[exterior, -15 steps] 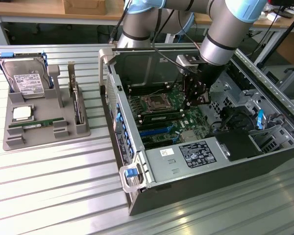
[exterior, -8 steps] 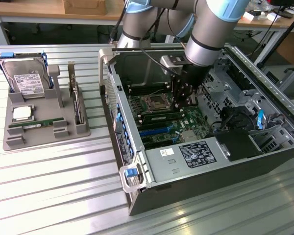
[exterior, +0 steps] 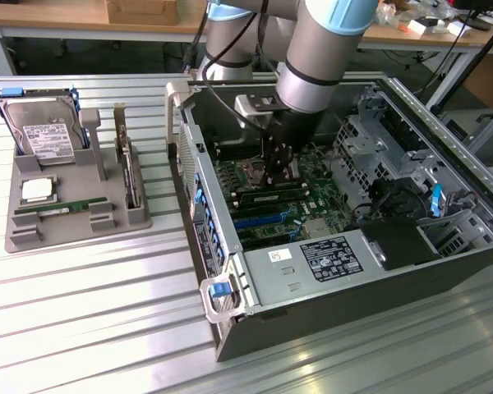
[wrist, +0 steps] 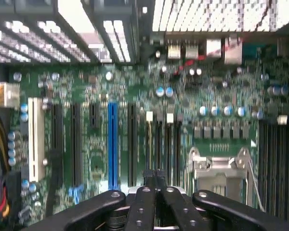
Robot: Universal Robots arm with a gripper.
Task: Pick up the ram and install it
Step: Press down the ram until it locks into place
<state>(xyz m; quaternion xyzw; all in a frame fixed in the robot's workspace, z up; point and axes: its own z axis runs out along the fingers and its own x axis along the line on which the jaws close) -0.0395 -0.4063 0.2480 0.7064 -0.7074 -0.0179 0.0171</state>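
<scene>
The ram (exterior: 62, 210), a thin green strip with a whitish label, lies in a slot of the grey tray (exterior: 33, 238) at the exterior view's left, far from the arm. My gripper (exterior: 281, 168) hangs inside the open computer case (exterior: 444, 164), just above the motherboard (exterior: 259, 217) and beside the processor socket (exterior: 253, 172). In the wrist view the gripper (wrist: 156, 179) has its fingers pressed together with nothing between them. They hover over the green board near the processor socket (wrist: 216, 168), with long black memory slots (wrist: 277, 163) beyond it.
The tray also holds a hard drive (exterior: 43, 131), a square silver processor (exterior: 37, 190) and an upright card (exterior: 129, 168). Drive cages (exterior: 378, 139) and a power supply (exterior: 312, 263) crowd the case around the board. A blue slot (wrist: 112, 144) lies among black expansion slots.
</scene>
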